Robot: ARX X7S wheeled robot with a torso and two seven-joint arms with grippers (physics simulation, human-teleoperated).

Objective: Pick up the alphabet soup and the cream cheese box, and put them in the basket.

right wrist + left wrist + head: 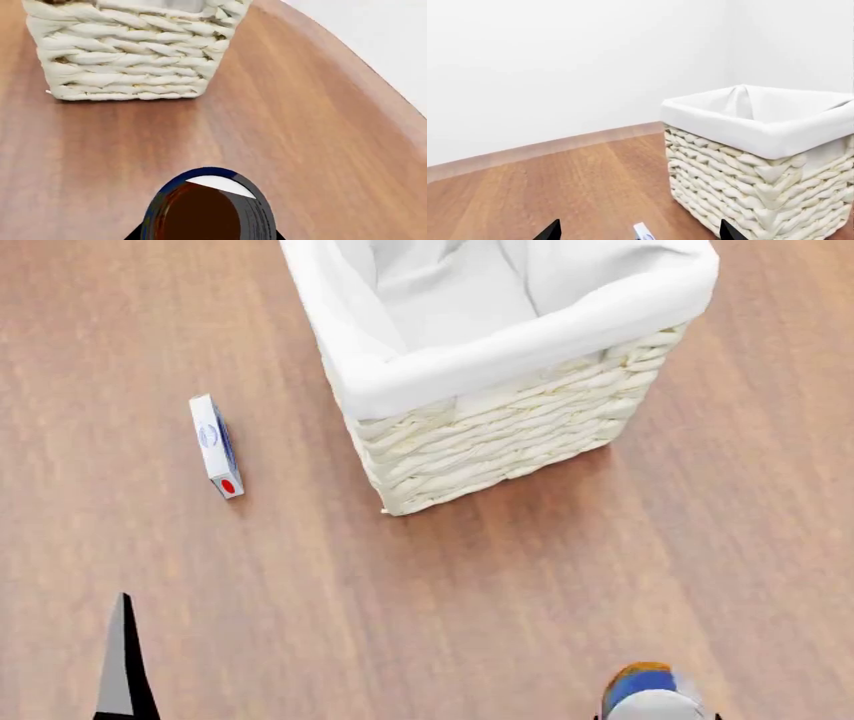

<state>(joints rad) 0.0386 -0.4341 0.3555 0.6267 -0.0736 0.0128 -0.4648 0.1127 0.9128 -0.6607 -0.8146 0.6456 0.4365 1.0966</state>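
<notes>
The cream cheese box (216,445) lies on the wood floor left of the basket (507,455), apart from it. In the left wrist view, my left gripper (639,231) is open, its two black fingertips (550,232) spread wide, and one end of the cream cheese box (642,234) shows on the floor between them. One left finger (124,670) shows in the head view, short of the box. The alphabet soup (646,692) is at the head view's lower edge. My right gripper (210,235) is shut on the alphabet soup (210,207), which is seen end-on facing the basket (133,55).
A white wall with a pale baseboard (540,147) runs behind the basket. The basket's white cloth liner (454,300) hangs over the rim, and nothing shows inside it. Bare wood floor (441,600) lies between the grippers and the basket.
</notes>
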